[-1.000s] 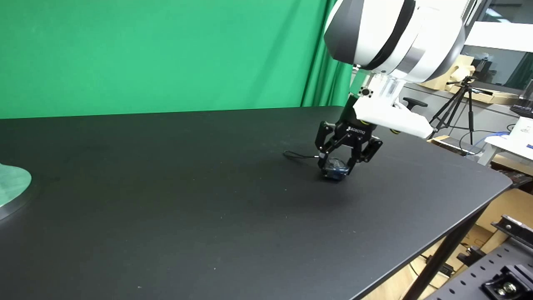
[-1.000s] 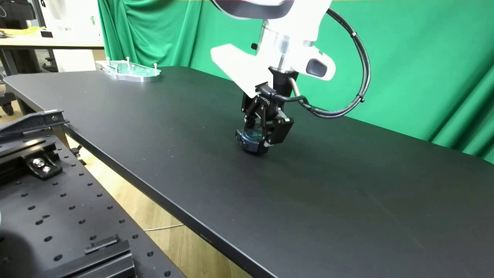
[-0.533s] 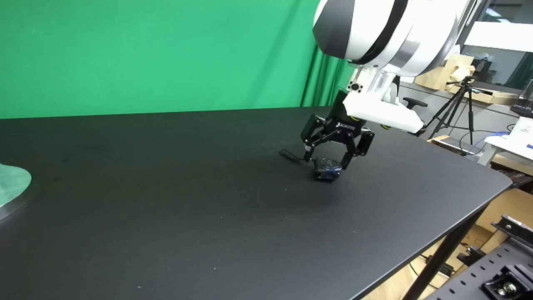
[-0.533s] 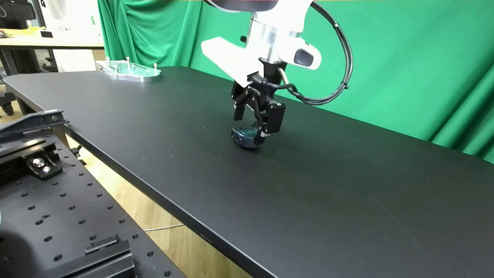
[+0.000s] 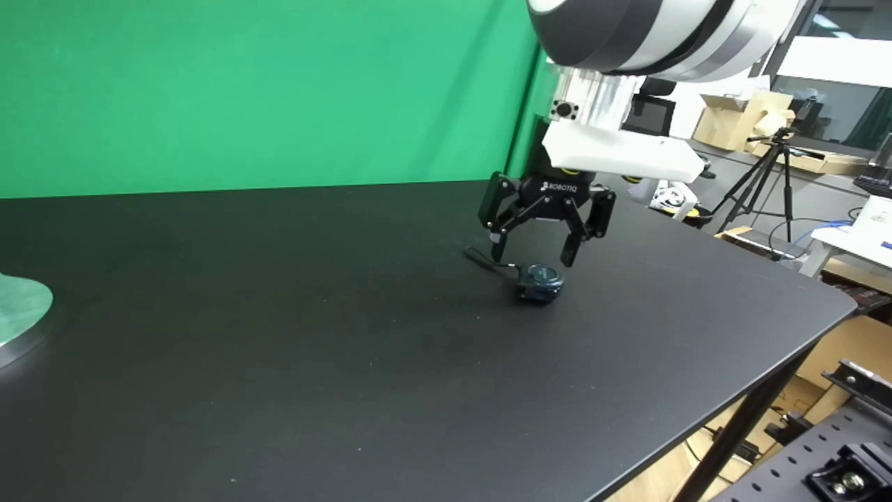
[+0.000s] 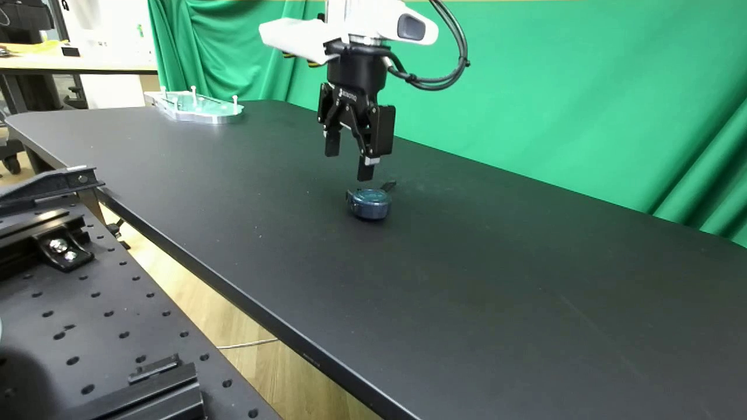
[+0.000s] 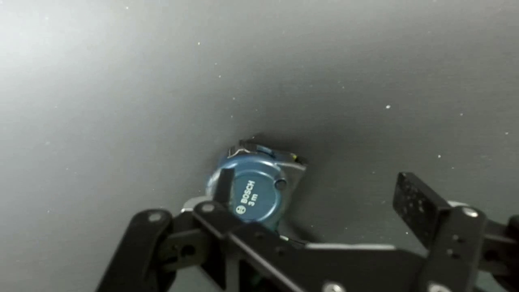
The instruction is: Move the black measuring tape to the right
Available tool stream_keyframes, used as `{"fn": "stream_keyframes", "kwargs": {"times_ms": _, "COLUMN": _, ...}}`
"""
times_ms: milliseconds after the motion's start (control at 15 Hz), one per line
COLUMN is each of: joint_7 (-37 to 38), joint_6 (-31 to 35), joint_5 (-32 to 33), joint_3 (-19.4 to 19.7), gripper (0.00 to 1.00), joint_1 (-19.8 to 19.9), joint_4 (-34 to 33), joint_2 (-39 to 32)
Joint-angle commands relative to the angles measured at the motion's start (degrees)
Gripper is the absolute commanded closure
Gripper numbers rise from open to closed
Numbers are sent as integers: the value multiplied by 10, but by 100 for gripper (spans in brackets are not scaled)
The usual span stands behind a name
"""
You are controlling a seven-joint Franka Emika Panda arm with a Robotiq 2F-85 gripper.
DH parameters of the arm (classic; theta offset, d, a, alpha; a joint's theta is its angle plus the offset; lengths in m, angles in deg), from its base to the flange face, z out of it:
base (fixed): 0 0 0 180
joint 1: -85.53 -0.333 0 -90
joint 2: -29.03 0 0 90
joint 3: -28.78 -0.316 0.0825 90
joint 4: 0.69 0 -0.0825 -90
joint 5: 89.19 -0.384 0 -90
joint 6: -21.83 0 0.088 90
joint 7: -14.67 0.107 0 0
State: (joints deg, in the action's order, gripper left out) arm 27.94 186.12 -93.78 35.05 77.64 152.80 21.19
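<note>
Resting flat on the dark table (image 5: 362,380), the blue measuring tape (image 5: 540,282) lies toward the right-hand end in an exterior view, between the edge along the green curtain (image 6: 525,99) and the edge beside the perforated bench (image 6: 67,291), well apart from both and from the rounded corner. Above it hangs the gripper (image 5: 532,259), released: its fingers stand wide with nothing between them, and both exterior views show them off the case. I judge the placing done, or nearly so, with the retreat as the step in hand, though the stance alone would also suit an approach. The next move should call for a straight rise, kept clear of the thin strap (image 5: 488,261). The case lies label up, as the wrist view shows; its mouth corner seems to face the bench-side edge and slant away from that right-hand end, while the strap trails toward the curtain-side edge. Being squarish, and partly behind a finger in the wrist view, the case gives no sure long axis; case and strap together run roughly crosswise to the curtain-side edge.
</note>
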Motion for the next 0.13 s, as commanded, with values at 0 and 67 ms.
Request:
{"fn": "stream_keyframes", "kwargs": {"times_ms": 0, "joint_7": 104, "joint_6": -72, "joint_5": 102, "joint_3": -2, "gripper": 0, "joint_1": -14, "joint_4": 4, "joint_2": 59}}
{"fn": "stream_keyframes", "kwargs": {"times_ms": 67, "joint_7": 108, "joint_6": -90, "joint_5": 110, "joint_3": -16, "gripper": 0, "joint_1": -9, "joint_4": 0, "joint_2": 68}}
